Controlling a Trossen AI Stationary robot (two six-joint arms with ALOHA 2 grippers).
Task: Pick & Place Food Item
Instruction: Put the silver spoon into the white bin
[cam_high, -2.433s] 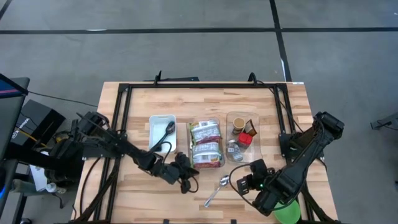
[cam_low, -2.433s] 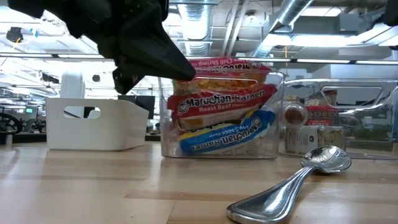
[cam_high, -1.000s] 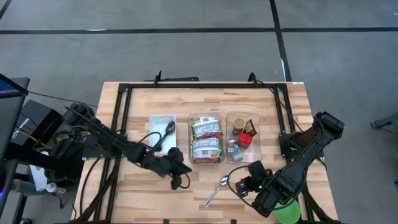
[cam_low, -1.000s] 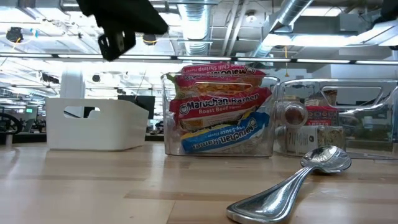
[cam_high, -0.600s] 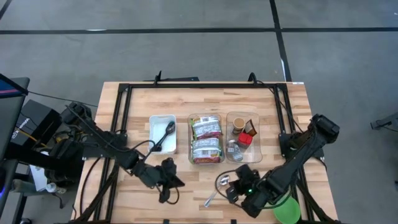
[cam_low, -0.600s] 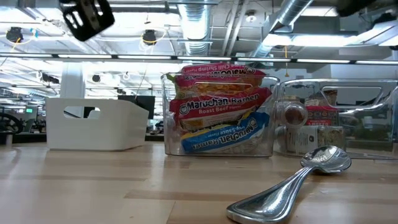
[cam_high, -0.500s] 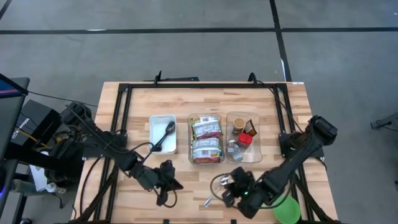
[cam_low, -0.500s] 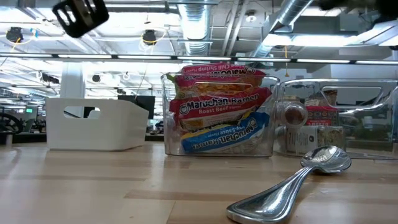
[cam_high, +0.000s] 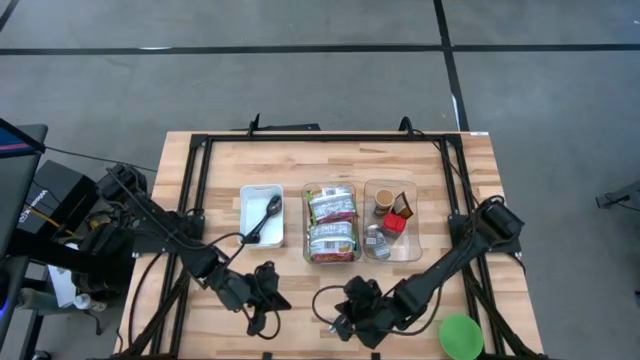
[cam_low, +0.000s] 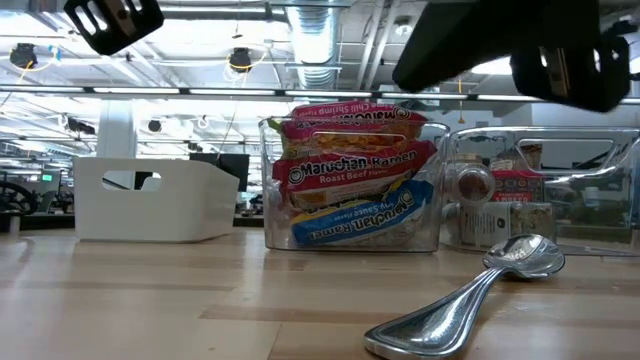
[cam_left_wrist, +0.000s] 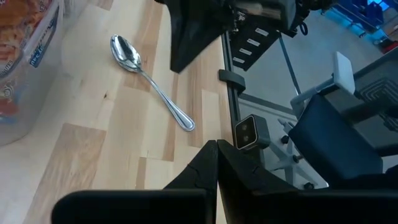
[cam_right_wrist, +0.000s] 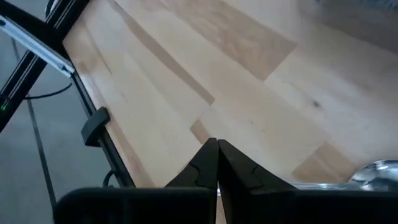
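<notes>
Both grippers, left gripper (cam_high: 262, 318) and right gripper (cam_high: 338, 328), are hanging clenched and empty near the table's front edge (ramen packs (cam_high: 331, 228) sitting in the middle clear bin (cam_high: 306, 225)).

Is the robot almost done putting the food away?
Looks mostly done: ramen packs sit in the clear middle bin. Left gripper and right gripper are both shut and hold nothing. A loose spoon lies on the table.
</notes>
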